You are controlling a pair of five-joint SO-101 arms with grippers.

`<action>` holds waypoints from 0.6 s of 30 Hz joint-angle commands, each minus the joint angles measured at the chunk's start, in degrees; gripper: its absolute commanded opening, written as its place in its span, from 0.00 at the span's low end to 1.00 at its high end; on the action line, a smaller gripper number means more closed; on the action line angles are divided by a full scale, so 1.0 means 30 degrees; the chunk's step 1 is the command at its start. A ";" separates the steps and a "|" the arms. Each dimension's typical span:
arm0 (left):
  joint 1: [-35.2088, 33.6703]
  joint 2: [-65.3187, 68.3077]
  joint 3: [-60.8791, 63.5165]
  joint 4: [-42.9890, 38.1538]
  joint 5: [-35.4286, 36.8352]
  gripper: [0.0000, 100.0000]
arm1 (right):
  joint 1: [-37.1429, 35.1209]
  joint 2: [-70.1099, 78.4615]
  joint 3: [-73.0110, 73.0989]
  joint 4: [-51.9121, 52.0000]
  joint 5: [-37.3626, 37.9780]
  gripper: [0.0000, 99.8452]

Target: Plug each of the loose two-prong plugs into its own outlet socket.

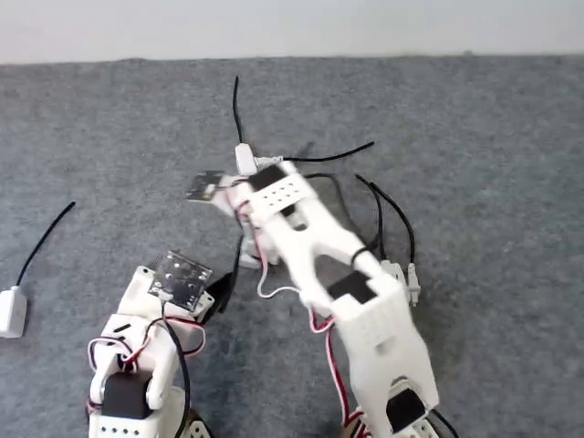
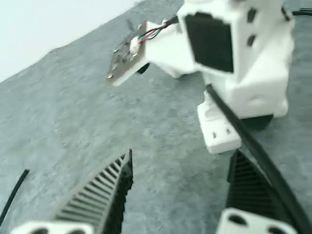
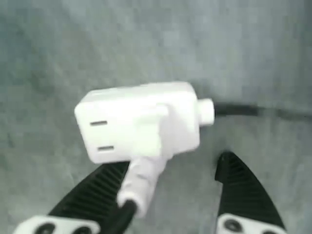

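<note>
Right wrist view, right gripper (image 3: 175, 163) spread wide beside white outlet block (image 3: 136, 122), left gripper (image 2: 183, 156) spread over grey carpet (image 2: 73, 122)

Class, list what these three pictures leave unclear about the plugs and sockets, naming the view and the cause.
- Right wrist view: the white plug meets the socket block with its prongs hidden; how deep they sit is unclear.
- High view: the right arm covers most of that block.
- High view: the outlet at the left edge is cut off by the frame.
- High view: the two loose plugs are too small to show prongs.
</note>
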 commanded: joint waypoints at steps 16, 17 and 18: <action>-0.4571 -0.0322 -0.0982 -0.2198 0.2813 0.31 | 0.1480 0.1656 -1.6264 0.8923 -0.1084 0.23; -0.4571 -0.0322 -0.0982 -0.2198 0.2755 0.31 | 0.1919 0.1392 -1.6938 0.8864 -0.1582 0.23; -0.4542 -0.0322 -0.0982 -0.2198 0.2725 0.31 | 0.2330 0.0923 -1.7524 0.8806 -0.2081 0.23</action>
